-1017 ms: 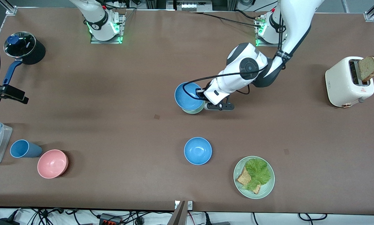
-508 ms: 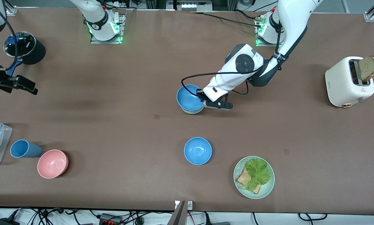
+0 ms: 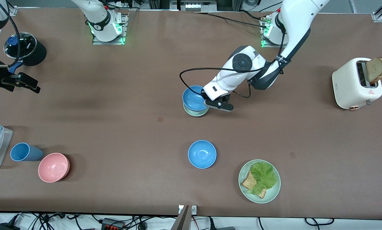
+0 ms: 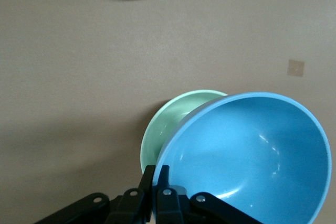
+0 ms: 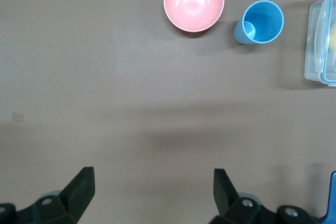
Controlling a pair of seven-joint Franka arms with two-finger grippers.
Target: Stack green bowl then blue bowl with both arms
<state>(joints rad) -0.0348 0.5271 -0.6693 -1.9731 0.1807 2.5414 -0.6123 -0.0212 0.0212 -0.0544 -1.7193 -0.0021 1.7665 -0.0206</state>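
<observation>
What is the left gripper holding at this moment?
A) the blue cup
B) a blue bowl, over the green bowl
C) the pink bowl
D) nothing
B: the left gripper is shut on the rim of a blue bowl, tilted over the green bowl.

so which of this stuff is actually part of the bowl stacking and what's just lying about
In the job:
- green bowl
- blue bowl, gripped at its rim by the left gripper over the green bowl
- right gripper, open, waiting

Lying about:
- second blue bowl
- pink bowl
- blue cup
- plate
- toaster
- pot
</observation>
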